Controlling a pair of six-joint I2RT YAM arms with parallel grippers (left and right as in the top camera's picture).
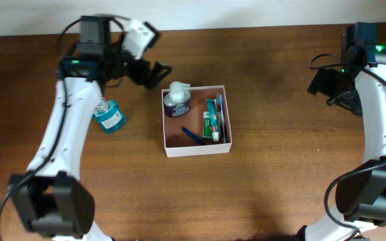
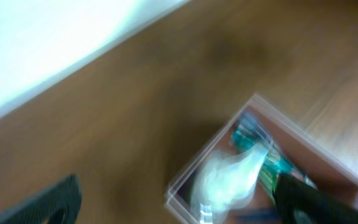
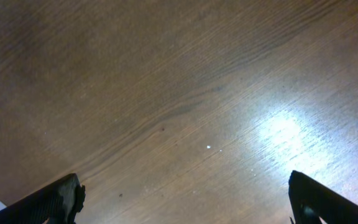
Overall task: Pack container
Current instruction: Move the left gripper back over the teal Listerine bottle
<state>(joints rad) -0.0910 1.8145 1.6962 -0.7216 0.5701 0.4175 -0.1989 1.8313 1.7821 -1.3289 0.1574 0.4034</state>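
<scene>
Bottle [image 1: 109, 116], small and teal, lay on the wooden surface [image 1: 280, 167] to the left of the left gripper [image 1: 154, 72] and nearer the robot, partly under that arm. The left gripper hovered released and empty, its fingers spread wide. The container [image 1: 197, 150] sat just beside this gripper, on its right, with its far-left corner closest. Inside, nearest the left gripper, stood a purple bottle [image 1: 177, 102] with a white top. Further right, a green and white tube [image 1: 212, 118] lay against the wall. A blue pen-like item [image 1: 191, 135] lay toward the near side. Well apart from the container, far to its right, the right gripper [image 3: 184, 182] hung released over bare wood, holding nothing.

The teal bottle appeared to be the one item left to pack. To do that well, the left gripper should swing back over the bottle and come down with its fingers either side of the body. It should close firmly, lift clear of the white rim, and lower into the free brown floor near the pen-like item, without knocking the purple bottle.
</scene>
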